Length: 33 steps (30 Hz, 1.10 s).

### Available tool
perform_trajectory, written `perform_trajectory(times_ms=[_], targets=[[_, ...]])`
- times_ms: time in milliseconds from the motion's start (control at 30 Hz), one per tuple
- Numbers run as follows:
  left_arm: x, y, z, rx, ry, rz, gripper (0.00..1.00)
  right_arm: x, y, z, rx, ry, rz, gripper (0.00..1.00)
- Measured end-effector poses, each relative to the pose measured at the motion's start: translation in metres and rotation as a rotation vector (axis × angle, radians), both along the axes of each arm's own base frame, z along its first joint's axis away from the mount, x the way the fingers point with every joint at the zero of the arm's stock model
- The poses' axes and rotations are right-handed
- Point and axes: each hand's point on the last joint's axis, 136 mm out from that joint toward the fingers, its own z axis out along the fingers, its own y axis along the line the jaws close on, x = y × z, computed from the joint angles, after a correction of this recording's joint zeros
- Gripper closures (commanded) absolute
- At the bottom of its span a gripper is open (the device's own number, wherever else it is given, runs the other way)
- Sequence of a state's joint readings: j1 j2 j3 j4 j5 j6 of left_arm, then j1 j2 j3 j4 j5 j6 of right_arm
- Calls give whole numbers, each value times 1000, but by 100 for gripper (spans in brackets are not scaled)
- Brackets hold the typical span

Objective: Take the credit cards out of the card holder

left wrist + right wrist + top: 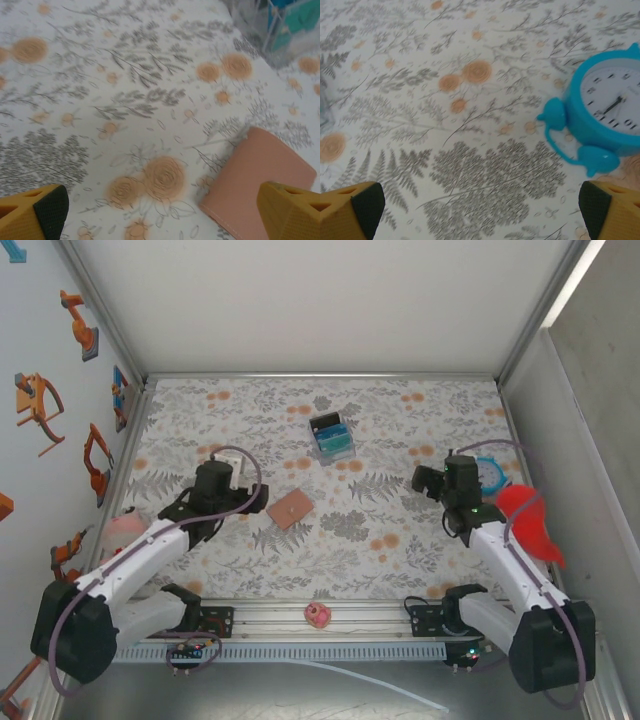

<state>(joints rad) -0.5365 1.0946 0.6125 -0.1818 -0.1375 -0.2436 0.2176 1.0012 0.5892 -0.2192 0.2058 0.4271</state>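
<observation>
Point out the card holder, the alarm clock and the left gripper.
card holder (291, 508): top view, cover's middle.
alarm clock (615, 102): right wrist view, dial.
left gripper (165, 210): left wrist view, between fingertips.

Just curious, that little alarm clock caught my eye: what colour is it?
The alarm clock is bright blue with a white dial, clearest in the right wrist view.

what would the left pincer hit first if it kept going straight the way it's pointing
Probably the flowered tablecloth, which fills the gap ahead of the open left pincer. The card holder lies just right of that line, so the pincer might clip its edge; depth is unclear.
</observation>
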Motion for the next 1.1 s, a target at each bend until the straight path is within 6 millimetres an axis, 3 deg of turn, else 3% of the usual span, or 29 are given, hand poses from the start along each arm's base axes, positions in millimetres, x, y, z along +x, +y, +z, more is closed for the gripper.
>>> perform_trajectory(times_ms=[167,333,500,700,1100], targets=[[-12,-38,-18,85,82,-142,3,-13,20,-13,31,75,-16,0],[-12,-72,-33,181,159,-265,3,-22,37,-28,30,155,-26,0],[-15,-92,-54,278,235,-347,3,-26,43,-31,6,195,-44,0],[-24,-88,-80,362,325,-376,3,-25,53,-24,-6,192,-40,0],[-18,-79,-97,406,407,-285,2,-21,69,-35,-31,232,-15,0]])
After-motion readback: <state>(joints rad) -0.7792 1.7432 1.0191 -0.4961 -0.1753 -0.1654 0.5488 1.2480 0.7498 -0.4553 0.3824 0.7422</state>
